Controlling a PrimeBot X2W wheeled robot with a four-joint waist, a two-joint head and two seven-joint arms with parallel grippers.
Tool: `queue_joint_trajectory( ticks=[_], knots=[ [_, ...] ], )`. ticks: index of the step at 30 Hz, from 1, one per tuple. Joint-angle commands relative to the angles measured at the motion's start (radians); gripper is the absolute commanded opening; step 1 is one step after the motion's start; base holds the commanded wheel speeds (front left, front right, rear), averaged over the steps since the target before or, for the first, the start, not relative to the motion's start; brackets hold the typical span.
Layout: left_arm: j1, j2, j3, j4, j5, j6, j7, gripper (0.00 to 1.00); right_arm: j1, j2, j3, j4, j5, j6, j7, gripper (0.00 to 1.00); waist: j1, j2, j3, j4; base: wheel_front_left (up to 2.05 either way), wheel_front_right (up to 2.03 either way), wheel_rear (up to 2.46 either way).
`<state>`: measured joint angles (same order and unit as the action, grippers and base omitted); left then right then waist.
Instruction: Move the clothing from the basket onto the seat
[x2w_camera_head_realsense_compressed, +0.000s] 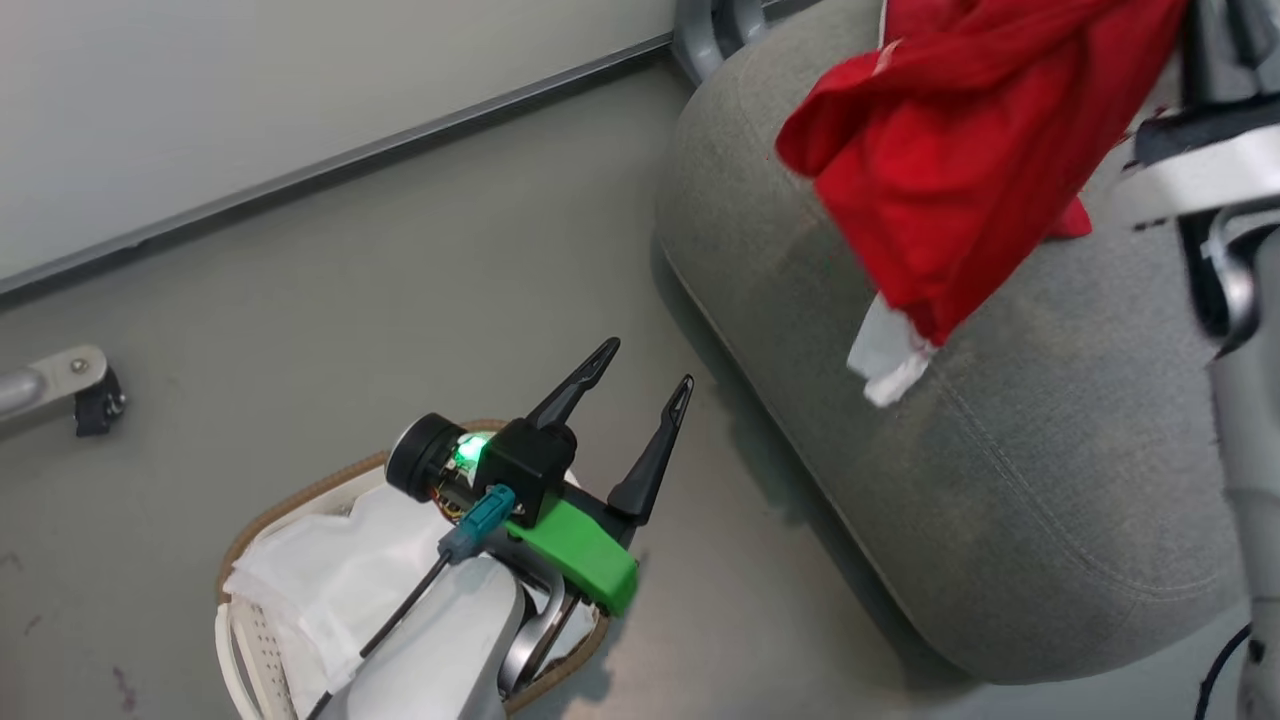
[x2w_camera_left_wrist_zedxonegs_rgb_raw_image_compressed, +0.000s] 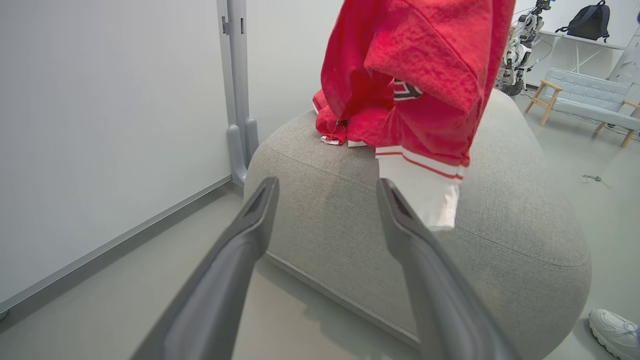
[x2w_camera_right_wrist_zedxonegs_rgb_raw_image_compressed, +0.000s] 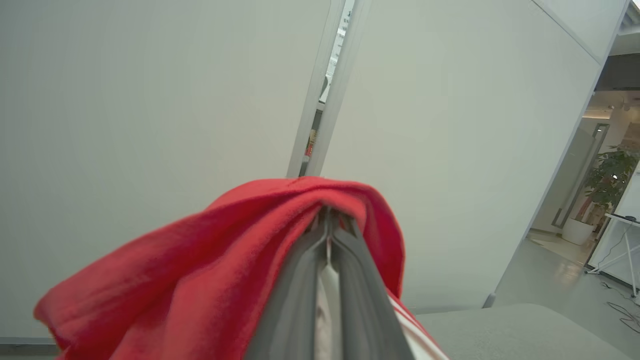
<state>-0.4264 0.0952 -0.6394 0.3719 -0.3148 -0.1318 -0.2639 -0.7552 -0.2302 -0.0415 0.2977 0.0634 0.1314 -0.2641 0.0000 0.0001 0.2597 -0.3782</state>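
Note:
The red clothing hangs in the air over the grey seat, its white cuff dangling lowest. In the right wrist view my right gripper is shut on the clothing, the cloth draped over its fingers. The left wrist view shows the clothing hanging above the seat, with part of it resting on the cushion behind. My left gripper stands open and empty above the white basket, whose white liner shows inside.
A white wall with a grey baseboard runs along the far side of the floor. A metal caster leg sits at the left. A person's white shoe is on the floor beside the seat. A light bench stands far off.

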Motion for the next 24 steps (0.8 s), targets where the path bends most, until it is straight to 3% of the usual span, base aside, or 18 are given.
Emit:
queue_joint_trajectory(
  ticks=[1, 8, 13, 18, 24],
  knots=[
    [-0.023, 0.016, 0.003, -0.004, 0.007, 0.002, -0.001, 1.0, -0.039, -0.023, -0.021, 0.014, 0.002, -0.001, 0.0, 0.0, 0.0, -0.0001, 0.083, 0.065, 0.0, 0.0, 0.0],
    [-0.086, 0.044, 0.009, -0.03, 0.022, 0.002, -0.001, 1.0, -0.229, -0.156, -0.155, 0.116, 0.0, -0.001, 0.0, 0.0, 0.0, -0.0001, 0.227, 0.135, 0.0, 0.0, 0.0],
    [-0.124, 0.064, 0.025, -0.043, 0.036, 0.002, -0.001, 1.0, -0.309, -0.199, -0.239, 0.202, -0.015, -0.001, 0.0, 0.0, 0.0, -0.0001, 0.315, 0.159, 0.0, 0.0, 0.0],
    [-0.147, 0.077, 0.039, -0.057, 0.051, 0.002, -0.001, 1.0, -0.27, -0.173, -0.301, 0.241, -0.042, -0.001, 0.0, 0.0, 0.0, -0.0001, 0.375, 0.164, 0.0, 0.0, 0.0],
    [-0.144, 0.084, 0.053, -0.067, 0.058, 0.002, -0.001, 1.0, -0.158, -0.092, -0.394, 0.269, -0.073, -0.001, 0.0, 0.0, 0.0, -0.0001, 0.421, 0.16, 0.0, 0.0, 0.0]
  ],
)
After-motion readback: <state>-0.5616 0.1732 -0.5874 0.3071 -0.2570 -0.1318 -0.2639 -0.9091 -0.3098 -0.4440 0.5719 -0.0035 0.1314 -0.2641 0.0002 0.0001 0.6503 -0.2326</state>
